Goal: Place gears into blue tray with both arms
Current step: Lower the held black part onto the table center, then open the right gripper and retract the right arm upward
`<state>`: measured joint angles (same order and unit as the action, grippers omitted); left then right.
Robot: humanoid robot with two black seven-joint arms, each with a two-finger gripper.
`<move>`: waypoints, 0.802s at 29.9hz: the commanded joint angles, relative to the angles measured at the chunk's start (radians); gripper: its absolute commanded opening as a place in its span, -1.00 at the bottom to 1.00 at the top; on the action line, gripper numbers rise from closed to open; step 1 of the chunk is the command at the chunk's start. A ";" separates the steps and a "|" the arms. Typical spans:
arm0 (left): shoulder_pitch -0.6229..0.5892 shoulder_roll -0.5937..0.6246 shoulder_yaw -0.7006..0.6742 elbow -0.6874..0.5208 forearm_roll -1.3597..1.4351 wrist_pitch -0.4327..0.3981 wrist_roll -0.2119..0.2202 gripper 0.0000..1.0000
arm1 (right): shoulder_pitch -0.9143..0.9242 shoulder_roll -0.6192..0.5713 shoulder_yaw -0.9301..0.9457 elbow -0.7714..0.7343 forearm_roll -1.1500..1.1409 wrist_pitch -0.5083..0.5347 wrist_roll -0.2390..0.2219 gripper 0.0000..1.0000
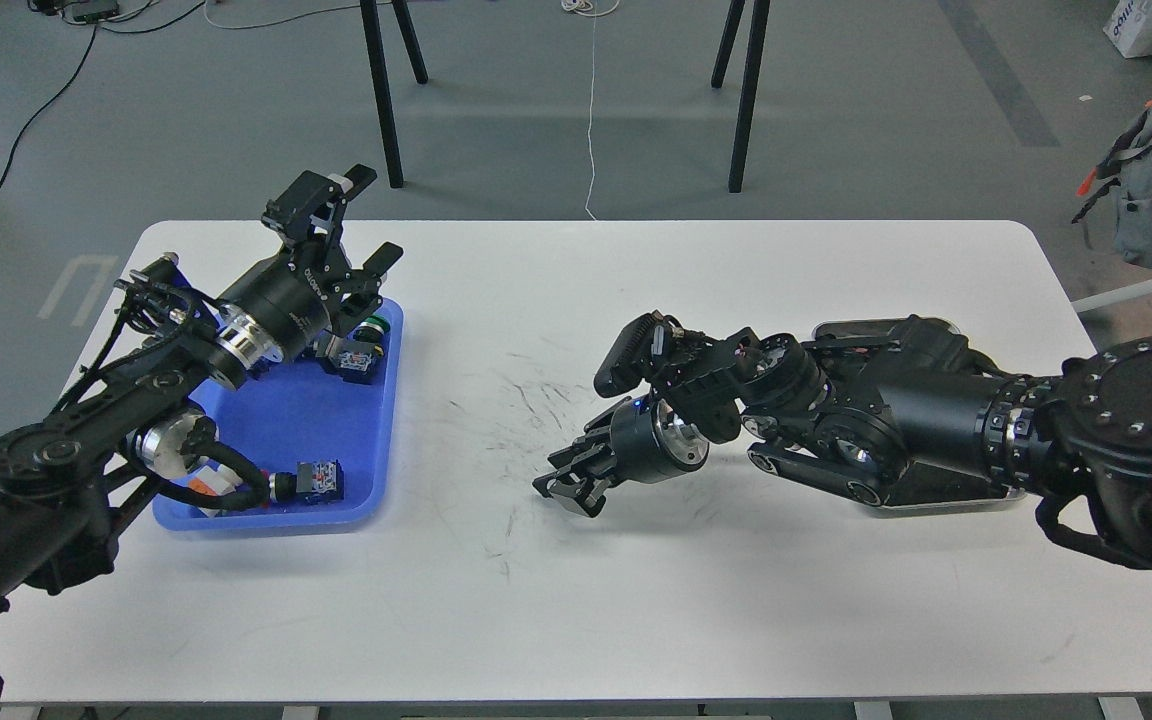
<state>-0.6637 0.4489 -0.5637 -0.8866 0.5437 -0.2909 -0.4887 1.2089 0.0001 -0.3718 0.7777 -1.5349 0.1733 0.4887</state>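
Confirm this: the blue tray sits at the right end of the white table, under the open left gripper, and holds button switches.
Not quite. The head view shows the blue tray at the left end of the white table, not the right. The rest stands: the open left gripper is above it, and button switches lie in it.

Your left gripper (341,225) hangs spread wide over the far edge of the blue tray (281,425), which holds push-button switches (361,350). Well to the right of the tray, your right gripper (568,487) points down at the white table (636,580), fingers close together.
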 commanded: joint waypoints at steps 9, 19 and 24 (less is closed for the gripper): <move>-0.002 0.001 -0.001 0.000 0.001 -0.002 0.000 0.99 | 0.009 0.000 0.014 -0.006 0.013 0.008 0.000 0.28; 0.001 -0.006 0.001 -0.002 0.005 -0.002 0.000 0.99 | -0.017 0.000 0.194 -0.118 0.228 0.000 0.000 0.94; -0.002 -0.013 -0.001 -0.015 0.028 0.003 0.000 0.99 | -0.008 0.000 0.238 -0.181 0.390 -0.003 0.000 0.95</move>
<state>-0.6641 0.4390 -0.5629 -0.8979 0.5645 -0.2921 -0.4887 1.1959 0.0000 -0.1566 0.6277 -1.2329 0.1731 0.4887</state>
